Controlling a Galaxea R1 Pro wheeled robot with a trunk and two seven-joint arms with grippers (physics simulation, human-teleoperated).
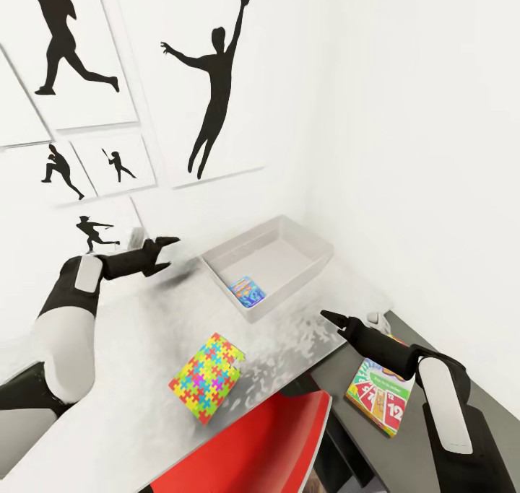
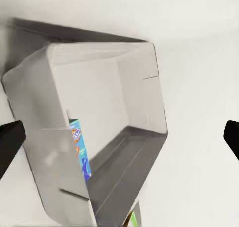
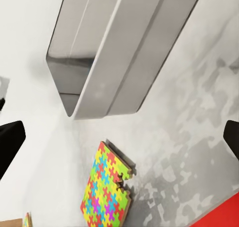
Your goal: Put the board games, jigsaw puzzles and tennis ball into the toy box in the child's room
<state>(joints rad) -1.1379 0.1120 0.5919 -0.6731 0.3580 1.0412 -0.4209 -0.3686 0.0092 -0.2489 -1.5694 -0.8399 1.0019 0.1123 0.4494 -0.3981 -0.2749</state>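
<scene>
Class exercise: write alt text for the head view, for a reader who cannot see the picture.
A pale grey toy box sits on a mottled white table by a wall of baseball-silhouette posters, with a small blue board game inside. A multicolour jigsaw puzzle lies nearer, the Skip-Bo box on the dark side unit. The left gripper and right gripper hover, empty.

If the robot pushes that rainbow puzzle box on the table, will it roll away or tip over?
Probably neither. The puzzle box is flat and square and lies on its broad face on the table, so it should slide. It looks stiff, with crisp edges, so a squeeze likely won't bend it. It sits near the table's front edge, so a careless push could drop it.
</scene>
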